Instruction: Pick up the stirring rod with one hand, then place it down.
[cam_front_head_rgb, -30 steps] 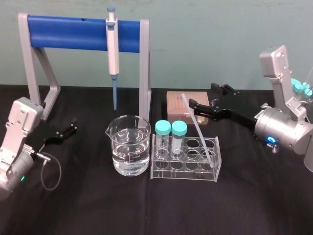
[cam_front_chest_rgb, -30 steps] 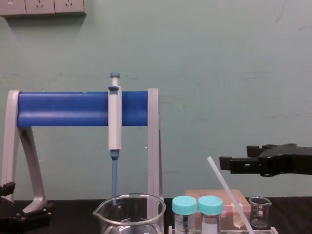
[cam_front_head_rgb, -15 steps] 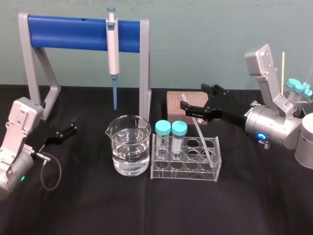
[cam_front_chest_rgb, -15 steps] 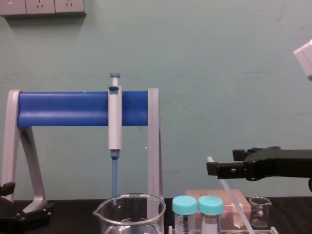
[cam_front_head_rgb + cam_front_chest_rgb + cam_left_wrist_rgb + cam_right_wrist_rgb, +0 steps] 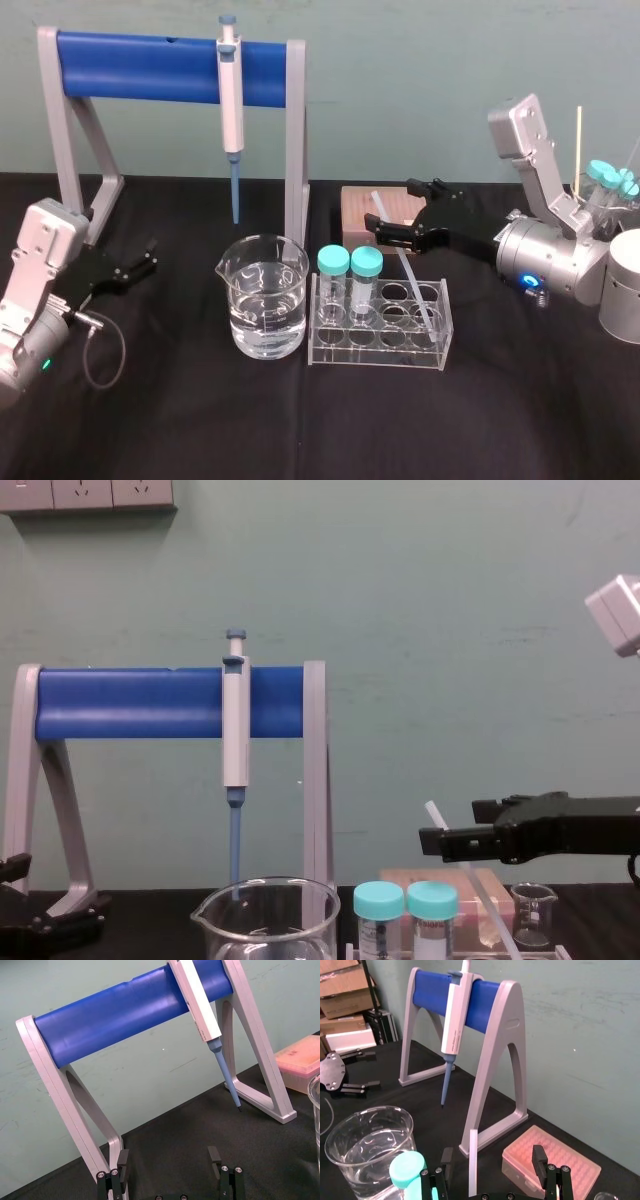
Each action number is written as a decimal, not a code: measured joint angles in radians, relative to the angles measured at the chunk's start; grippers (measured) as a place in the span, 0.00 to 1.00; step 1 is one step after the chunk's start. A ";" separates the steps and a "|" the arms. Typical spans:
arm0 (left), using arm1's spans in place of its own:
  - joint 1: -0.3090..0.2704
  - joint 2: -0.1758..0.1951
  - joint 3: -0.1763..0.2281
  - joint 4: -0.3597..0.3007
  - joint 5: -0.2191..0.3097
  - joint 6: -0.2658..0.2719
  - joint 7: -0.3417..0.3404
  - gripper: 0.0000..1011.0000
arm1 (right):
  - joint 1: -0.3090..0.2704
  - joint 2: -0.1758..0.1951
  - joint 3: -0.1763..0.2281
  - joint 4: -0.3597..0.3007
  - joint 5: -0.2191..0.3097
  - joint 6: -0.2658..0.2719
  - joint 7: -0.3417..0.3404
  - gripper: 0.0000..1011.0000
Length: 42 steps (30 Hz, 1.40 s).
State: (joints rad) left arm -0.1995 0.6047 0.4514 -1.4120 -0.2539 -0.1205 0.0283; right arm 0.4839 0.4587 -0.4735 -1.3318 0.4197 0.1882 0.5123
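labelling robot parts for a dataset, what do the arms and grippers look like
The left gripper and right gripper are black with flat jaws on silver-grey wrist housings. The left wrist carries a looping grey cable and a green light; the right shows a blue light.

The right gripper [image 5: 448, 826] sits at the upper end of the tilted stirring rod [image 5: 432, 811], jaws spread. The pipette [image 5: 236, 735] hangs on the stand [image 5: 130, 702].
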 joint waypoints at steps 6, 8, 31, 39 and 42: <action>0.000 0.000 0.000 0.000 0.000 0.000 0.000 0.99 | -0.007 0.002 0.002 -0.001 0.000 0.009 -0.001 0.99; 0.000 0.000 0.000 0.000 0.000 0.000 0.000 0.99 | -0.010 0.003 0.003 -0.001 0.000 0.011 -0.001 0.99; 0.000 0.000 0.000 0.000 0.000 0.000 0.000 0.99 | -0.020 0.005 0.000 -0.010 -0.019 0.020 -0.018 0.99; 0.000 0.000 0.000 0.000 0.000 0.000 0.000 0.99 | -0.020 0.005 0.000 -0.010 -0.018 0.020 -0.017 0.98; 0.000 0.000 0.000 0.000 0.000 0.000 0.000 0.99 | -0.020 0.005 0.000 -0.010 -0.017 0.020 -0.017 0.92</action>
State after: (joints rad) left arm -0.1995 0.6046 0.4514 -1.4120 -0.2539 -0.1205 0.0283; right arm 0.4637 0.4636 -0.4731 -1.3414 0.4029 0.2079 0.4952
